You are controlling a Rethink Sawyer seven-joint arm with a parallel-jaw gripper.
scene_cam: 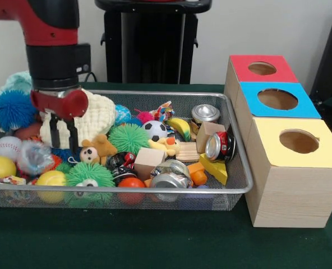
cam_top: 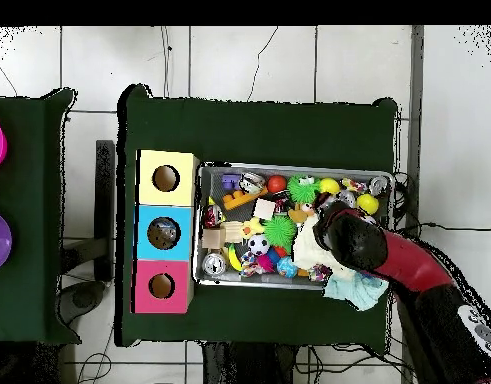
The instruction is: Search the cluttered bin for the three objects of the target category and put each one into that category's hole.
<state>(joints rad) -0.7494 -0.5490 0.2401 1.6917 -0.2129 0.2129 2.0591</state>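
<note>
A wire mesh bin (scene_cam: 222, 193) holds mixed clutter. In it lie crushed cans (scene_cam: 221, 145), a wooden block (scene_cam: 149, 158), a soccer ball (scene_cam: 155, 130), a green spiky ball (scene_cam: 128, 138), a baseball (scene_cam: 7, 147) and a small teddy (scene_cam: 98, 147). My gripper (scene_cam: 63, 134) hangs over the bin's left part in the front view, in front of a white fluffy toy (scene_cam: 98, 115). It is open, and nothing is between its fingers (scene_cam: 54, 133). In the overhead view the arm (cam_top: 364, 245) covers the gripper and the bin's (cam_top: 289, 167) right end.
Three wooden boxes with round holes stand in a row beside the bin: red (scene_cam: 241, 63) (cam_top: 144, 287), blue (scene_cam: 309, 106) (cam_top: 146, 232), yellow (scene_cam: 272, 151) (cam_top: 147, 178). A blue spiky ball (scene_cam: 12, 109) and yellow balls (scene_cam: 0, 167) crowd the bin's left end.
</note>
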